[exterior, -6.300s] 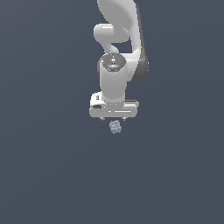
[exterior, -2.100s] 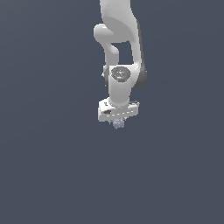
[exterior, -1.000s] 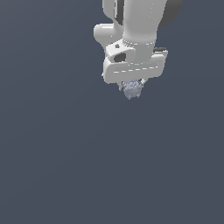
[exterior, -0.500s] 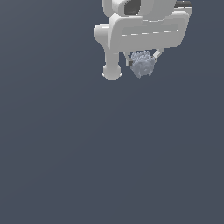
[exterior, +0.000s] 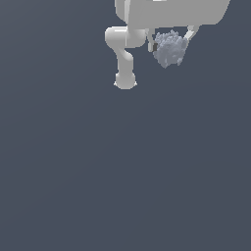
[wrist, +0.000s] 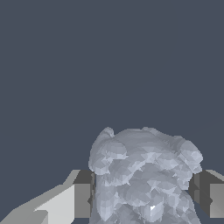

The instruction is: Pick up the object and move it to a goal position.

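Observation:
The object (exterior: 170, 48) is a lumpy pale grey-blue clump, held between the two fingers of my gripper (exterior: 169, 43) near the top of the exterior view, well above the dark floor. The white hand body (exterior: 171, 12) fills the top edge above it. In the wrist view the object (wrist: 144, 175) sits between the dark finger pads (wrist: 83, 194), one on each side, touching it. The gripper is shut on the object.
The white arm's lower links and base (exterior: 124, 61) stand to the exterior view's left of the object. Plain dark grey-blue ground (exterior: 122, 171) lies all around, with nothing else on it.
The gripper with the object has risen and come closer to the exterior camera, shifting to that view's right. The hand now runs off the top edge.

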Tool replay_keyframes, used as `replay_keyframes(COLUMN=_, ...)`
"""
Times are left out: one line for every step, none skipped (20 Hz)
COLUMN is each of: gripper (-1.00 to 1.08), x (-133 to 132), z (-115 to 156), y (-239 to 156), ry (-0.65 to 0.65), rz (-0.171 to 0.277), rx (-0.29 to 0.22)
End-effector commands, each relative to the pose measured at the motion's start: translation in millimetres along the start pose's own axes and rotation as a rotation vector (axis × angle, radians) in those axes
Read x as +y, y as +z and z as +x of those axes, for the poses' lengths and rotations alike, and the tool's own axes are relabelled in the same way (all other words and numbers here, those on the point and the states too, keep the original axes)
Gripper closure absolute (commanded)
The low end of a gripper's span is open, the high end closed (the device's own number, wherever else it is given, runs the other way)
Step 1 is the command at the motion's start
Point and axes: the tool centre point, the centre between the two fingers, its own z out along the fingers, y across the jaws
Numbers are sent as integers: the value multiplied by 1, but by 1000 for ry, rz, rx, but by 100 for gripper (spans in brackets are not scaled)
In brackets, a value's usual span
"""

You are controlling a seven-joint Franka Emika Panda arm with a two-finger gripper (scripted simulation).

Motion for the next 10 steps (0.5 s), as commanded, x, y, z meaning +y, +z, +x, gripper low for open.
replay_keyframes(gripper=108, x=-1, z=1, y=-8, ry=0, rz=0, rx=-1)
replay_keyframes(gripper=108, x=-2, z=2, y=-11, ry=0, rz=0, rx=-1)
replay_keyframes(gripper=108, x=-2, z=2, y=-13, ry=0, rz=0, rx=-1)
replay_keyframes(gripper=108, x=-2, z=2, y=-15, ry=0, rz=0, rx=-1)
replay_keyframes(gripper=108, x=-2, z=3, y=-16, ry=0, rz=0, rx=-1)
replay_keyframes(gripper=108, x=-3, z=3, y=-17, ry=0, rz=0, rx=-1)
replay_keyframes(gripper=108, x=-3, z=3, y=-18, ry=0, rz=0, rx=-1)
replay_keyframes(gripper=108, x=-3, z=3, y=-18, ry=0, rz=0, rx=-1)
replay_keyframes(gripper=108, x=-3, z=4, y=-19, ry=0, rz=0, rx=-1)
replay_keyframes(gripper=108, x=-3, z=4, y=-19, ry=0, rz=0, rx=-1)
